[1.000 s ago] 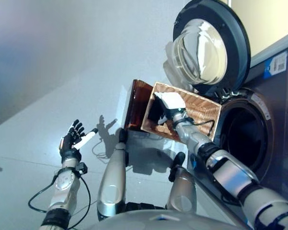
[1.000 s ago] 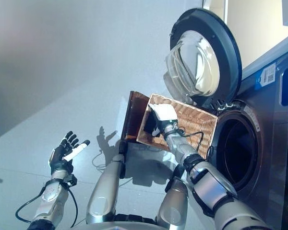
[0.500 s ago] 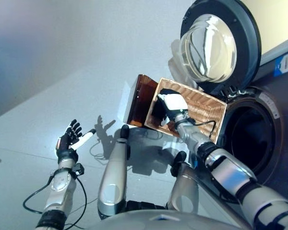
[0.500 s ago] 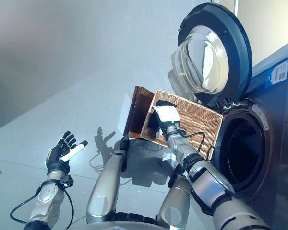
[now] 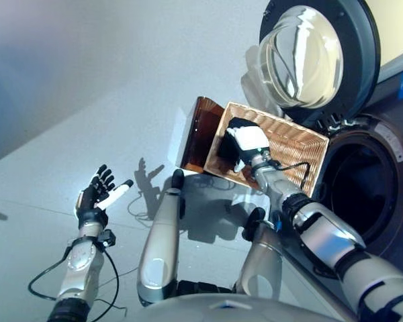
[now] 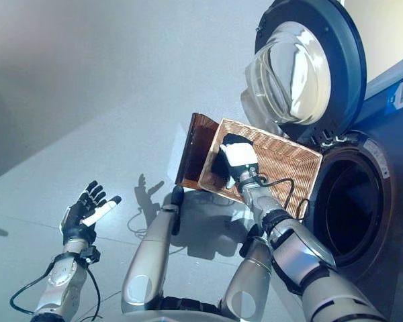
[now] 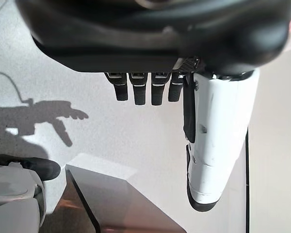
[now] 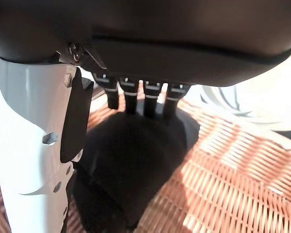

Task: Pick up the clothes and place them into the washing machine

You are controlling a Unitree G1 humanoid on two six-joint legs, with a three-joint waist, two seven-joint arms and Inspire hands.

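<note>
A black garment [image 8: 136, 160] lies in a wicker basket [image 5: 292, 144] on a brown translucent stand in front of the washing machine. My right hand [image 5: 248, 139] reaches into the basket's near-left end, directly over the garment [image 5: 227, 150]. Its fingers [image 8: 136, 99] slant down at the cloth and its thumb [image 8: 29, 145] stands straight beside it, not curled round anything. My left hand [image 5: 94, 198] hangs open and empty over the bare floor far to the left, thumb [image 7: 218, 141] spread out.
The washing machine's drum opening [image 5: 363, 194] gapes dark just right of the basket. Its round glass door [image 5: 316, 54] stands swung open above the basket. The brown translucent stand under the basket juts out at its left side. Grey floor [image 5: 87, 100] spreads to the left.
The whole picture has shifted, so the camera moved. My right hand stays over the black garment in the basket, and my left hand stays open in about the same place.
</note>
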